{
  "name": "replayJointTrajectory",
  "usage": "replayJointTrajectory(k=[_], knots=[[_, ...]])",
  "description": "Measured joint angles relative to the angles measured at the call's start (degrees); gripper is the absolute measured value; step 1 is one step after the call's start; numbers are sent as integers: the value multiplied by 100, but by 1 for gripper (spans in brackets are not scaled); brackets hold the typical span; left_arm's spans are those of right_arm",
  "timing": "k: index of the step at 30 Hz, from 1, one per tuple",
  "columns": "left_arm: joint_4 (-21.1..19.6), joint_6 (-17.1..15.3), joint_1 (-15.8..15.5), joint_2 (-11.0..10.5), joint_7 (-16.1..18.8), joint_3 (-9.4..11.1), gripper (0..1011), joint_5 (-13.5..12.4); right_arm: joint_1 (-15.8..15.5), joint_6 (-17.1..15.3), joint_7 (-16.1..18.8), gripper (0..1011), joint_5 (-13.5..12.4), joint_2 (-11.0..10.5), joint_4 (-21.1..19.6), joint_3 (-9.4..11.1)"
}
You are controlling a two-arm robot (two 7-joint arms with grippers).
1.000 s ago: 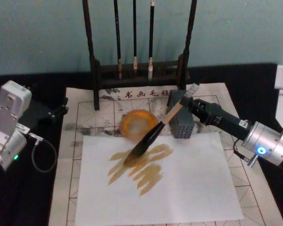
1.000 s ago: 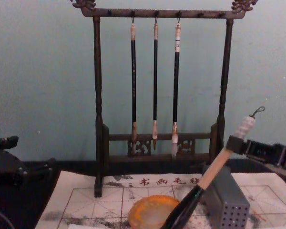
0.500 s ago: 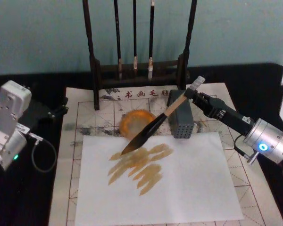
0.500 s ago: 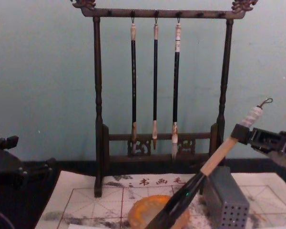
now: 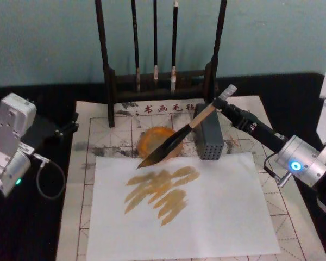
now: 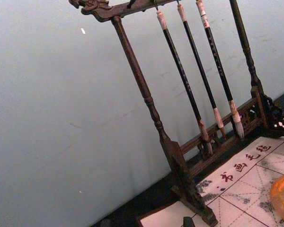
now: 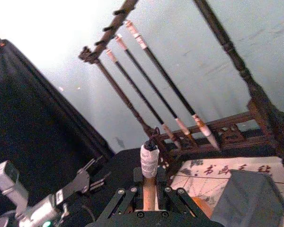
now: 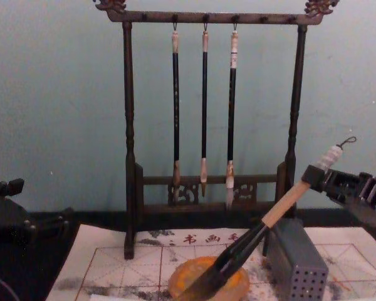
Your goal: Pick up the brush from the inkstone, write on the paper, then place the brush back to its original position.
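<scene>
table (image 5: pixel 22 239), head view: right gripper's (image 5: pixel 220 104) brush (image 5: pixel 176 144) over inkstone (image 5: pixel 152 138)

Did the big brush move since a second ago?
Yes. In the head view, the brush, held by the right hand, has taken its tip off the brown strokes, back toward the inkstone.

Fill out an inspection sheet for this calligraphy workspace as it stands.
Surface: black table, gridded paper spread on it.
Job's things: brush tilted, bristles over the inkstone; white sheet on the paper bears brown strokes.
Clutter: grey holed block; rack with three hanging brushes.
Grippers: right gripper shut on the brush's top; left gripper parked at left.
Cables: loop beside left arm.
Surroundings: teal wall.
</scene>
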State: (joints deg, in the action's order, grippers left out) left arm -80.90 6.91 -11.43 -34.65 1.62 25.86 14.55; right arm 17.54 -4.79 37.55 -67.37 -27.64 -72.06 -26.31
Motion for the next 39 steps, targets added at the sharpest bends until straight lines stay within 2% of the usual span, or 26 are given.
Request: replayJointTrajectory(k=[18, 39], knots=[[0, 0, 0, 0, 0, 0, 1001, 0, 220, 189, -468, 172, -157, 507, 609, 226], [0, 0, 0, 0, 0, 0, 1001, 0, 263, 103, -538, 172, -71, 623, 813, 291]])
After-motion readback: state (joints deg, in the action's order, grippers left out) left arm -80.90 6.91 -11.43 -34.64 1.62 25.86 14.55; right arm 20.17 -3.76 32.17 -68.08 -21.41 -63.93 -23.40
